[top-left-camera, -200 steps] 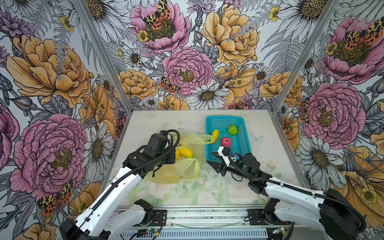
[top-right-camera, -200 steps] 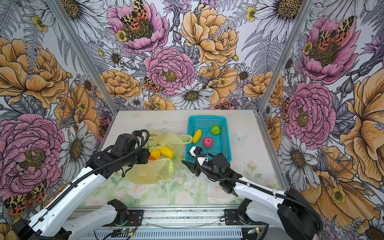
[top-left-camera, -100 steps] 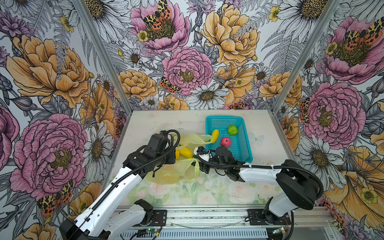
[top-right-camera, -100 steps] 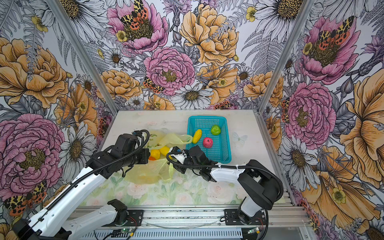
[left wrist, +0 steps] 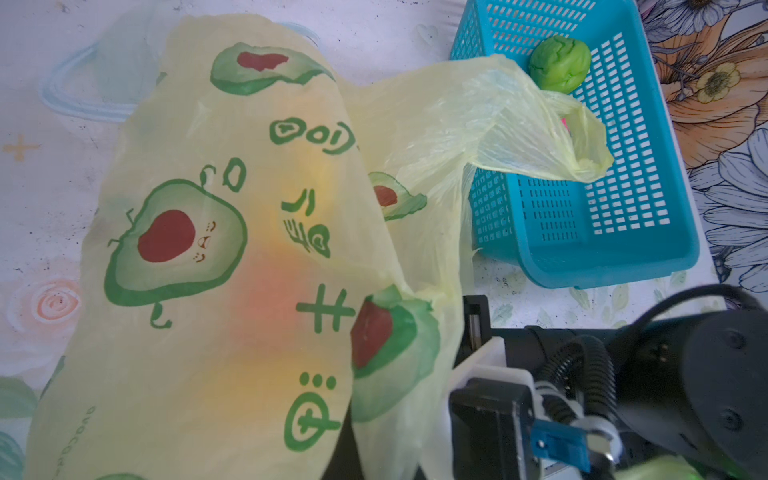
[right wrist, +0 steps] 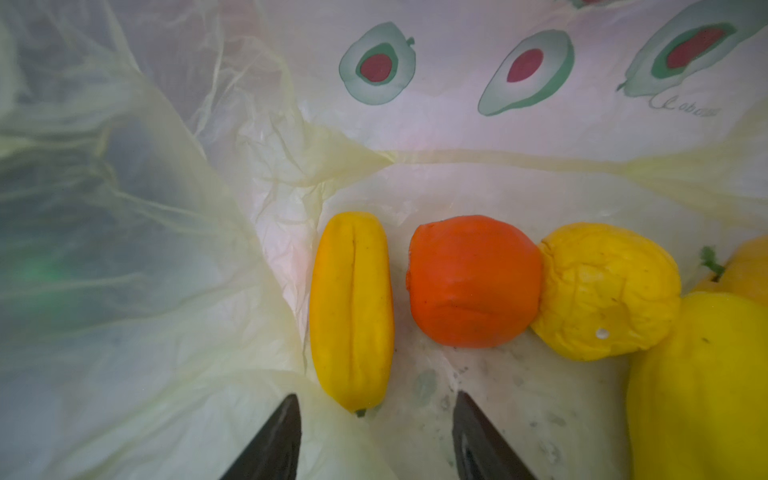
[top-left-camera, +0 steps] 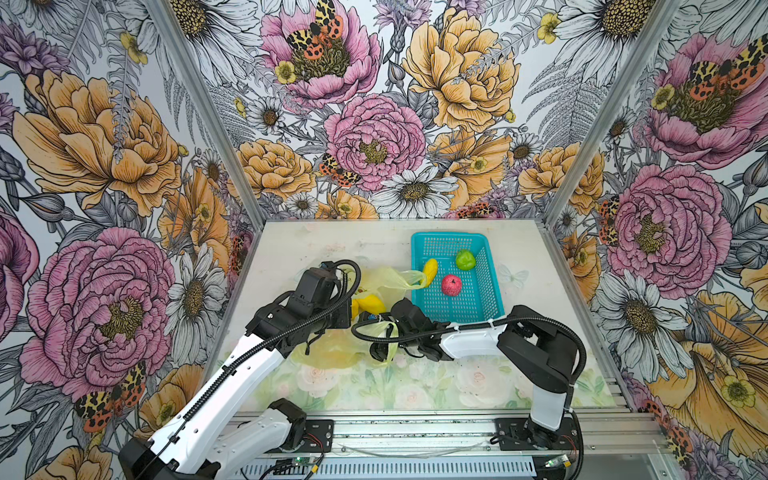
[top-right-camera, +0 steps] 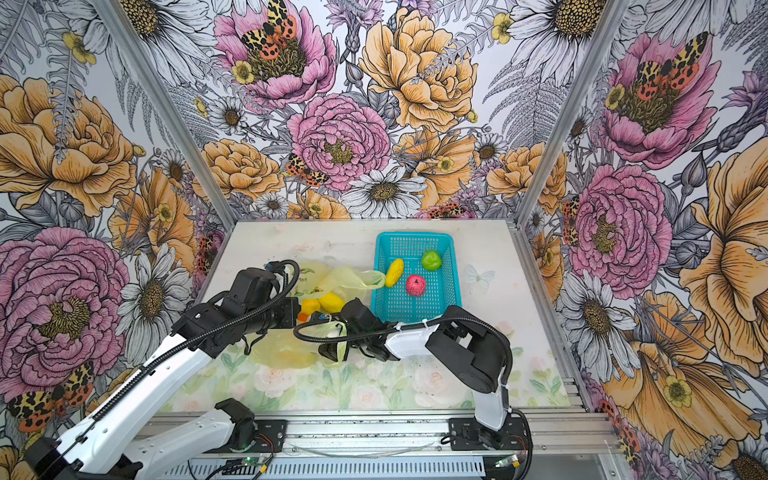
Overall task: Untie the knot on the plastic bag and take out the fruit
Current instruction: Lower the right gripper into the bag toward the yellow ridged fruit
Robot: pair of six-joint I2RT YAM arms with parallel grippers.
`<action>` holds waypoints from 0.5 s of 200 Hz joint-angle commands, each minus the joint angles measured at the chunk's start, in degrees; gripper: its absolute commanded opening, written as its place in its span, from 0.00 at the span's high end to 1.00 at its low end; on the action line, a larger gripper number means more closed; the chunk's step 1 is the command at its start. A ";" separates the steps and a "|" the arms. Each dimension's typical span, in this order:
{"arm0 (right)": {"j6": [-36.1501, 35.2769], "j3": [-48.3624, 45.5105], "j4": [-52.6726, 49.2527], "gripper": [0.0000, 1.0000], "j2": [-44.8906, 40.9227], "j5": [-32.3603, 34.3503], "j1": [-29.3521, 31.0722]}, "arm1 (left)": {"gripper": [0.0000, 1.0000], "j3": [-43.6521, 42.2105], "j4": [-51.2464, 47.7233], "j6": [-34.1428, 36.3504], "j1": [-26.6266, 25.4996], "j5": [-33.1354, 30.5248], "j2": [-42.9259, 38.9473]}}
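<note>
Narrow gap between banana (right wrist: 351, 307) and orange (right wrist: 473, 280); plastic bag (right wrist: 124, 249) crowds banana's other side.

The pale floral table (top-left-camera: 525, 259) bears the plastic bag (top-left-camera: 332, 353) beside a teal basket (top-left-camera: 469, 301)

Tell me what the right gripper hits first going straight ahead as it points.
Probably the yellow banana-shaped fruit, lying just ahead of the open right gripper inside the plastic bag; depth is unclear.

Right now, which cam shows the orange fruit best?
Right wrist: the orange fruit is close, sharp and unobstructed. Left wrist shows only an orange glow through the plastic bag. In both top views it's at most a tiny sliver.
</note>
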 commanded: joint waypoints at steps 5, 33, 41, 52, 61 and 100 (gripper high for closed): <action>-0.78 3.19 -1.19 0.50 2.66 1.01 1.12 | 1.00 0.96 -0.28 -0.47 -0.57 -0.79 -1.03; 1.81 3.34 1.83 0.73 3.52 6.92 1.19 | 1.00 0.93 -0.22 -0.49 -0.79 -0.77 -1.10; 2.60 3.89 1.78 0.78 3.85 7.80 0.87 | 1.00 0.95 -0.26 -0.49 -0.86 -0.79 -1.12; 3.52 4.25 1.91 0.83 4.21 8.25 0.35 | 1.00 0.95 -0.21 -0.47 -0.85 -0.89 -1.23; 4.13 4.02 2.71 0.84 4.23 8.18 -0.06 | 1.00 0.95 -0.24 -0.49 -0.90 -0.94 -1.30; 3.66 3.33 3.98 0.67 4.77 6.34 -0.49 | 1.00 0.95 -0.25 -0.50 -0.98 -1.04 -1.48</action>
